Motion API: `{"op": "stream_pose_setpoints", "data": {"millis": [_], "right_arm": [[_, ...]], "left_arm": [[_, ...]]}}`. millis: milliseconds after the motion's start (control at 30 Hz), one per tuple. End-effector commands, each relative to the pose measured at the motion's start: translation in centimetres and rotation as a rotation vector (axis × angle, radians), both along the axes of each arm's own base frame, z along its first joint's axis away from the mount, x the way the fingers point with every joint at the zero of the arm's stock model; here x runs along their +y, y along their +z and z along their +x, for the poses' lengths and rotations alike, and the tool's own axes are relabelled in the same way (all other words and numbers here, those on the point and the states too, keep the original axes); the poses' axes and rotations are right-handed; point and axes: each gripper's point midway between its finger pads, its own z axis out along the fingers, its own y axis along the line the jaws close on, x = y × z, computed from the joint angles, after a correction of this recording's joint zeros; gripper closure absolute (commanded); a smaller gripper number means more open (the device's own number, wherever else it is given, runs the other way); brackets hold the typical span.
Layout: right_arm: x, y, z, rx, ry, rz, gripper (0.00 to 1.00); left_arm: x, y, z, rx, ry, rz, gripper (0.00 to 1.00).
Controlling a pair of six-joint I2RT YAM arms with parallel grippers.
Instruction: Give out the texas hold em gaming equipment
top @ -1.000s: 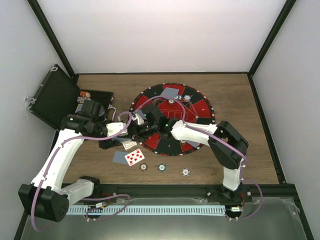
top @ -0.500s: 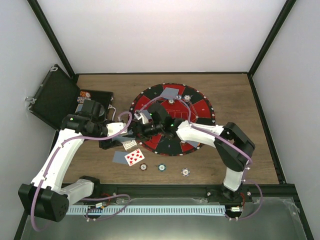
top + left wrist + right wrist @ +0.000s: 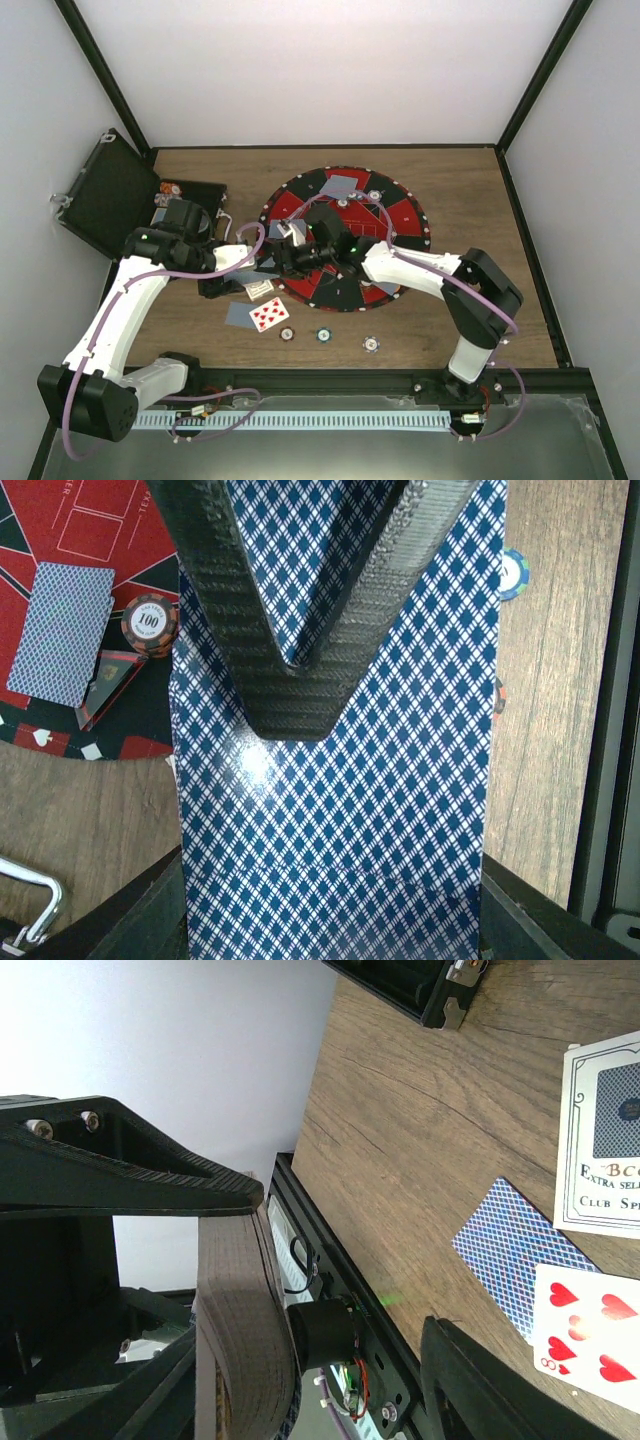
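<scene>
deck (image 3: 380, 810): blue-backed stack held aloft at the near-left rim of the mat (image 3: 400, 215) | my left gripper (image 3: 258, 262): pinching the deck by its side edges | my right gripper (image 3: 287, 258): jaws spread about the deck, one finger over its top card | table: face-up red card (image 3: 269, 314) near; three chips (image 3: 323, 335) in a row right of it

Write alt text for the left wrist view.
The left pincer is holding a blue diamond-backed deck of cards filling most of the frame. Beside it, a face-down card and a 100 chip lie on the gaming mat.
</scene>
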Motion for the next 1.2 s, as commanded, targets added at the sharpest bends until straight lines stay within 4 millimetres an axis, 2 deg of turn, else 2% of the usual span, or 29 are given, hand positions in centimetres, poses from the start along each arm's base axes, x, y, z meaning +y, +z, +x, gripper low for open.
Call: {"op": "stream_pose_setpoints", "data": {"millis": [0,233,400,600,733,833,967,1100,1167], "right_arm": [[-1.0,-0.4,0.2,0.004,-0.027,-0.045,0.48],[-1.3,-0.1,0.3,-0.001,-0.037,-0.062,0.55],[-1.5,1.1,0.2,-0.012,-0.043,-0.045,0.63],[-1.9,2.8,0.1,-0.035,-0.052,-0.025,0.80],[-2.8,3.4,0.2,-0.031,-0.067,-0.007,0.94],[-4.2,4.4,0.6,-0.037,-0.095,0.014,0.99],[-7.2,4.6,1.4,-0.046,-0.145,-0.009,0.99],[-12.1,3.4,2.5,-0.041,-0.234,-0.054,0.99],[-15.7,2.4,3.5,-0.033,-0.312,-0.086,0.99]], "left_arm": [[-0.4,1.0,0.5,-0.049,-0.014,-0.029,0.96],[-0.3,0.8,0.6,-0.053,-0.017,-0.023,0.96],[-0.1,0.5,0.7,-0.054,-0.014,-0.009,0.96],[0.0,0.2,0.6,-0.056,-0.014,0.000,0.96],[0.1,0.0,0.6,-0.051,-0.013,0.003,0.96],[0.1,0.1,0.7,-0.052,-0.014,0.007,0.96],[0.1,0.3,0.9,-0.056,-0.014,0.006,0.96],[0.1,0.0,0.8,-0.048,-0.013,0.010,0.96],[0.1,0.0,0.8,-0.046,-0.012,0.011,0.96]]}}
